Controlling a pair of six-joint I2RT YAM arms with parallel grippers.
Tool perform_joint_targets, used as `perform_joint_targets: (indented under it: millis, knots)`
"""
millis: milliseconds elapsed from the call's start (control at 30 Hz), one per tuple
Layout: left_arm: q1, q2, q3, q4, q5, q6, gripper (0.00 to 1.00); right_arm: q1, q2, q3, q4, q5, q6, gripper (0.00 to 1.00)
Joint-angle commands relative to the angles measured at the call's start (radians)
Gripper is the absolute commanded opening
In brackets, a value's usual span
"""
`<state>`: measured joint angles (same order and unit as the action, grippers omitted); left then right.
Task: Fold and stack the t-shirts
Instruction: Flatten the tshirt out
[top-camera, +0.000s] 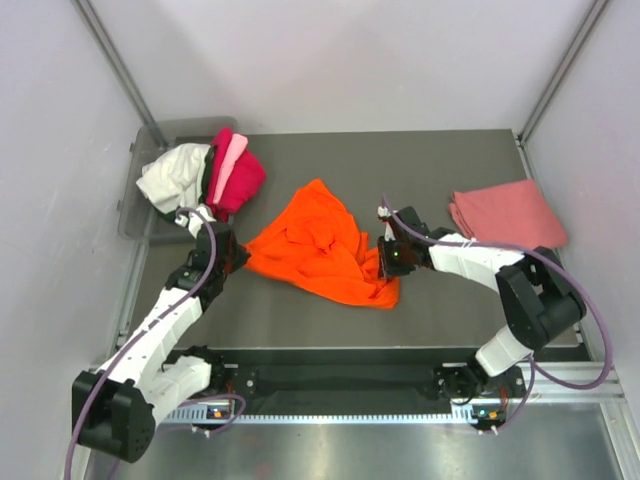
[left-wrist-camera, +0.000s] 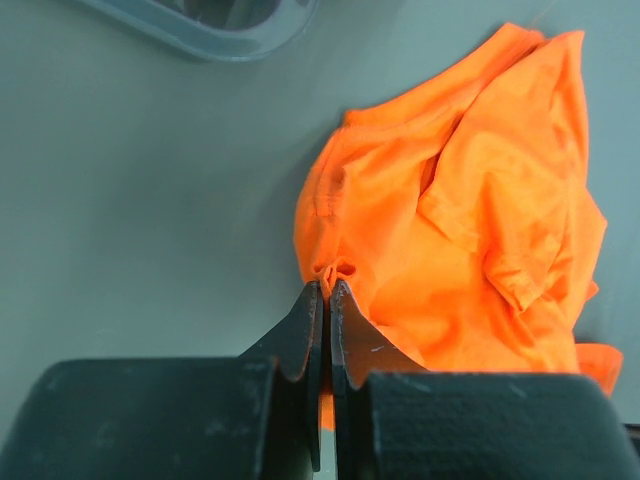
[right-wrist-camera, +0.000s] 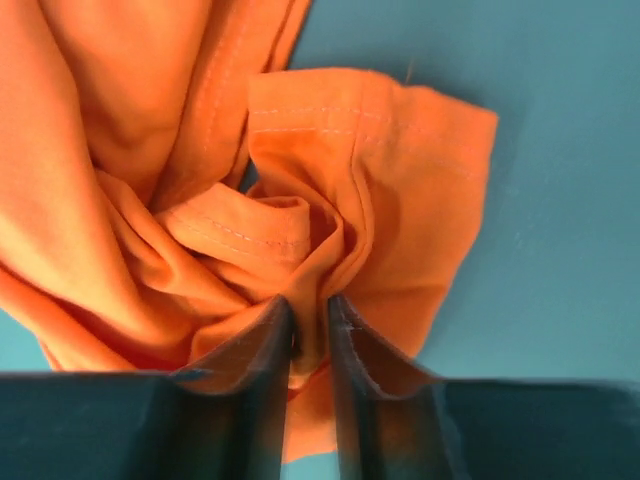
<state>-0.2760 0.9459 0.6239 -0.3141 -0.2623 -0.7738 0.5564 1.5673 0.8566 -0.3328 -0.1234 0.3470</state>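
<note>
Left of the orange t-shirt and a little beyond it, the grey bin held a heap of unfolded cloth: a white t-shirt, a magenta t-shirt and a light pink t-shirt spilling over its rim. The orange t-shirt itself lay crumpled on the bench, in loose ridges and overlapping layers. It looked light, thin and quite limp, so it would probably sag and trail from any single hold and keep no shape of its own. The stitched hems and outer corners seemed the best places to grip, since a doubled seam gives more purchase than a single slippery layer. At the t-shirt's left corner, the left fingers were pressed fully together, with a small puckered tuck of its edge nipped between the tips; the left wrist view showed no gap between them. At the t-shirt's near right edge, the right fingers stood only a narrow way apart, and a gathered fold of hemmed cloth filled the slot between them, so they appeared to have hold of it. Well to the right of the orange t-shirt, apart from it and from both arms, a salmon-pink t-shirt lay folded flat on the bench.
</note>
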Motion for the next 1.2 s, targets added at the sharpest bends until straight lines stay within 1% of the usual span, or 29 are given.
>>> perform_joint_targets:
  millis: [0,67,100,167,200,233,267,300,333,367,400,433,500,533,567,600,633,667,700,733,767,800,833,867,900,933,1000,1100,1167]
  knots:
    - [0.001,0.028,0.003,0.072,0.018,0.016,0.0,-0.003,0.016,0.114,0.017,0.039,-0.003,0.1]
    - [0.003,0.077,0.019,0.099,0.034,0.011,0.0,-0.024,0.026,0.165,-0.005,0.053,-0.017,0.02]
    - [0.004,0.1,0.033,0.104,0.043,0.008,0.0,-0.036,0.04,0.229,-0.035,0.065,-0.02,0.0]
    - [0.011,0.171,0.106,0.109,0.063,0.005,0.0,-0.079,0.06,0.304,-0.081,0.053,-0.034,0.0]
    - [0.015,0.195,0.14,0.107,0.069,0.007,0.0,-0.098,0.063,0.393,-0.101,0.047,-0.039,0.0]
    - [0.038,0.238,0.222,0.099,0.087,0.011,0.0,-0.122,0.069,0.442,-0.124,0.041,-0.045,0.0]
    - [0.055,0.258,0.27,0.077,0.098,0.011,0.0,-0.134,0.076,0.491,-0.17,0.036,-0.048,0.0]
    - [0.078,0.275,0.324,0.06,0.116,0.013,0.0,-0.144,0.076,0.595,-0.196,0.031,-0.052,0.0]
    - [0.131,0.306,0.44,0.037,0.168,0.016,0.0,-0.159,0.068,0.648,-0.24,0.031,-0.057,0.0]
    - [0.155,0.316,0.5,-0.014,0.187,0.018,0.0,-0.165,0.062,0.741,-0.258,0.036,-0.062,0.0]
    - [0.172,0.324,0.558,-0.029,0.201,0.027,0.0,-0.171,0.051,0.781,-0.276,0.042,-0.06,0.0]
    - [0.188,0.318,0.658,-0.043,0.201,0.039,0.0,-0.187,0.039,0.817,-0.285,0.048,-0.06,0.0]
    - [0.189,0.286,0.738,-0.095,0.161,0.076,0.0,-0.207,-0.022,0.863,-0.299,0.065,-0.037,0.0]
    - [0.189,0.268,0.782,-0.114,0.149,0.086,0.0,-0.229,-0.091,0.849,-0.273,0.073,-0.026,0.0]
    - [0.189,0.246,0.787,-0.126,0.132,0.093,0.0,-0.24,-0.136,0.782,-0.25,0.089,-0.016,0.0]
    - [0.189,0.193,0.778,-0.125,0.133,0.096,0.0,-0.246,-0.177,0.733,-0.221,0.097,0.004,0.0]
    - [0.189,0.165,0.727,-0.117,0.143,0.096,0.0,-0.256,-0.266,0.675,-0.191,0.103,0.012,0.0]
    - [0.189,0.134,0.69,-0.112,0.156,0.096,0.0,-0.257,-0.307,0.612,-0.136,0.117,0.024,0.01]
    - [0.19,0.078,0.645,-0.105,0.188,0.09,0.0,-0.257,-0.344,0.484,-0.115,0.117,0.042,0.08]
    - [0.189,0.048,0.548,-0.094,0.207,0.085,0.0,-0.257,-0.38,0.419,-0.098,0.116,0.053,0.13]
    - [0.189,0.022,0.493,-0.088,0.227,0.081,0.0,-0.259,-0.439,0.356,-0.077,0.116,0.063,0.18]
    - [0.189,-0.027,0.387,-0.083,0.277,0.071,0.0,-0.259,-0.467,0.24,-0.071,0.117,0.081,0.35]
    - [0.187,-0.05,0.332,-0.079,0.305,0.068,0.0,-0.259,-0.521,0.184,-0.061,0.117,0.089,0.48]
    - [0.187,-0.071,0.28,-0.077,0.328,0.065,0.0,-0.259,-0.548,0.088,-0.057,0.134,0.092,0.61]
    - [0.187,-0.106,0.184,-0.077,0.362,0.058,0.0,-0.259,-0.578,0.043,-0.051,0.151,0.101,0.84]
    - [0.187,-0.123,0.136,-0.068,0.383,0.053,0.0,-0.259,-0.625,0.007,-0.037,0.153,0.096,0.89]
    - [0.187,-0.162,0.024,-0.062,0.412,0.033,0.0,-0.259,-0.645,-0.039,-0.046,0.151,0.072,0.88]
    - [0.185,-0.209,-0.058,-0.062,0.451,-0.004,0.0,-0.259,-0.612,-0.025,-0.081,0.114,0.046,0.82]
    - [0.185,-0.235,-0.075,-0.063,0.454,-0.015,0.0,-0.259,-0.561,-0.016,-0.086,0.067,0.038,0.79]
